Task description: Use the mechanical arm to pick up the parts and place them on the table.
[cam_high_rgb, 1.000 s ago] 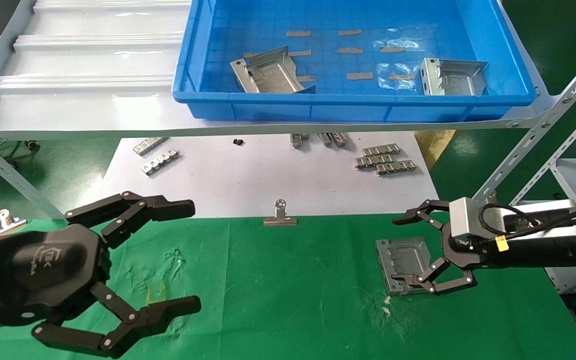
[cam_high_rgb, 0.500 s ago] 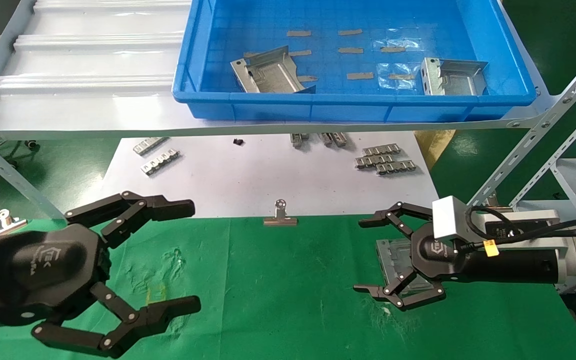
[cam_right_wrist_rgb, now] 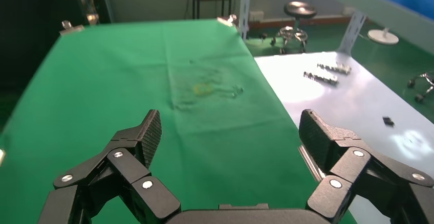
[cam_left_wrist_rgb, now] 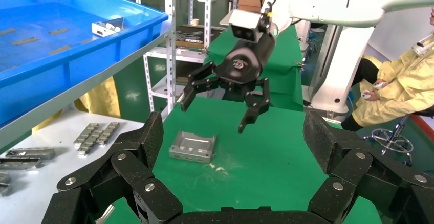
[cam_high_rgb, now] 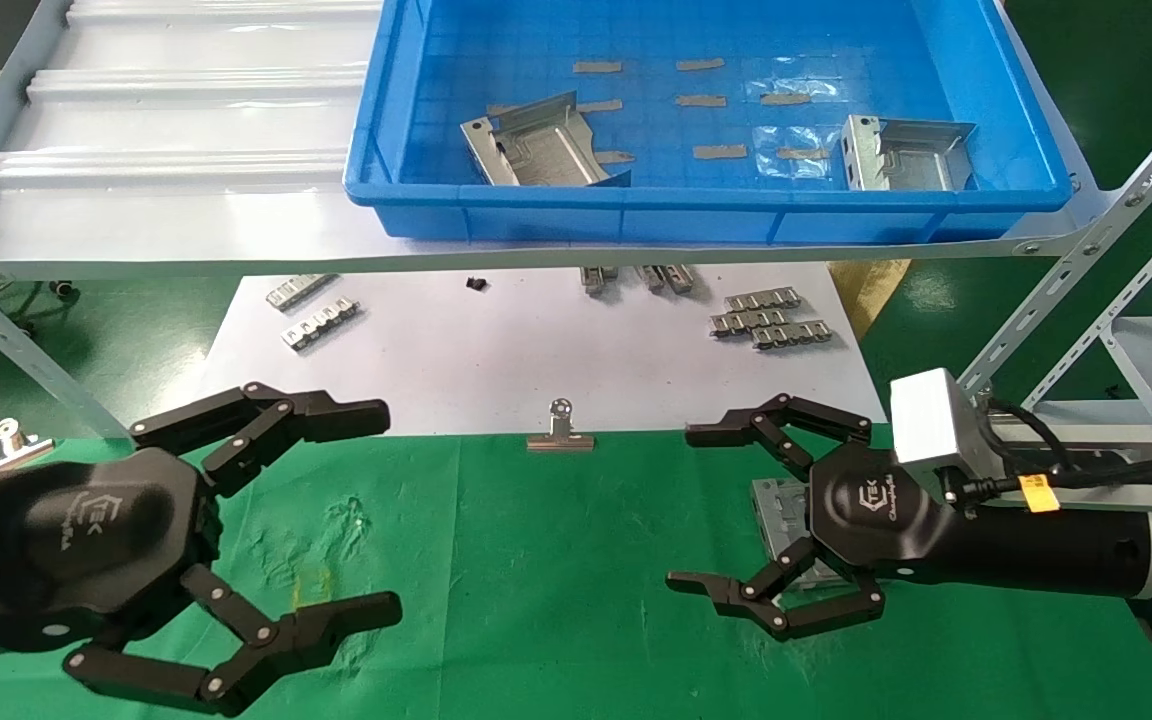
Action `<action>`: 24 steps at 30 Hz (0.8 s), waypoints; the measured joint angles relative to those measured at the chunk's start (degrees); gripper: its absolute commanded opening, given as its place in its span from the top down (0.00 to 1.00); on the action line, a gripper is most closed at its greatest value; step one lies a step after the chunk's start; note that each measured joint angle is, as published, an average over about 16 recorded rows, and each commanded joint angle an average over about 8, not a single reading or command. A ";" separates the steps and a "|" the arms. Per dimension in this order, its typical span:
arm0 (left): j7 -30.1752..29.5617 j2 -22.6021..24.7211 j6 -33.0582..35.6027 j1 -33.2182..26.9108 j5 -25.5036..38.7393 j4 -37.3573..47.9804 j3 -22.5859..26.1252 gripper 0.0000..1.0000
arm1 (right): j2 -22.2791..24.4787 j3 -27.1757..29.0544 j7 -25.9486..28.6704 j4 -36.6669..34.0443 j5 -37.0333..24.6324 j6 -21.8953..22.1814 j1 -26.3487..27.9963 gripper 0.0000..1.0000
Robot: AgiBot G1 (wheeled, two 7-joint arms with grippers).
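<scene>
The right gripper (cam_high_rgb: 681, 510) hangs with fingers spread wide and empty above a metal plate (cam_left_wrist_rgb: 192, 146) lying flat on the green table (cam_high_rgb: 556, 560). The plate looks stiff, thin and slippery, best pinched across its bent-up edges. The left gripper (cam_high_rgb: 391, 512) waits nearby, also spread. Far off, a blue bin (cam_high_rgb: 696, 215) holds two more plates (cam_high_rgb: 541, 145).

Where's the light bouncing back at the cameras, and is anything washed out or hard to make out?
Head view: bright streaks of glare run along the grey ribbed shelf, and the clear film in the blue bin glints. Right wrist view: the white paper sheet is washed out, with soft bright patches; the small strips on it are hard to make out. Left wrist view: evenly lit; the part on the green table reads clearly.
</scene>
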 measured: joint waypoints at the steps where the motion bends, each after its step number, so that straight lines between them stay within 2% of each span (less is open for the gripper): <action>1: 0.00 0.00 0.00 0.00 0.00 0.00 0.00 0.00 | 0.28 0.94 0.86 1.12 0.20 0.08 -0.69 0.00; 24: 0.00 0.00 0.00 0.00 0.00 0.00 0.00 0.00 | 6.55 21.72 19.71 25.92 4.61 1.79 -16.01 0.00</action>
